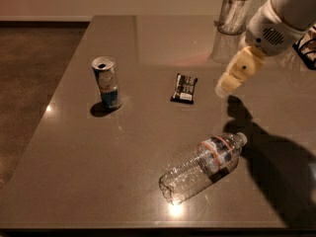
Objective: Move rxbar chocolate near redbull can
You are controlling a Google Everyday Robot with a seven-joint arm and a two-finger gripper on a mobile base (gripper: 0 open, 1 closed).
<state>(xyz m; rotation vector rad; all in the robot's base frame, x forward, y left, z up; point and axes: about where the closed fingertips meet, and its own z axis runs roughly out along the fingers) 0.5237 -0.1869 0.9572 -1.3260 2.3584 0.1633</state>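
The rxbar chocolate [184,88], a small flat black wrapper with white lettering, lies near the middle of the brown table. The redbull can [106,83], blue and silver with an open tab hole, stands upright to its left, well apart from it. My gripper [226,86] hangs above the table at the right, a short way right of the bar and above it. The white arm reaches in from the upper right corner. Nothing shows in the gripper.
A clear plastic water bottle [203,167] lies on its side near the front edge, below the gripper. A clear glass tumbler [233,15] stands at the back right. The table [148,43] drops off to a dark floor on the left.
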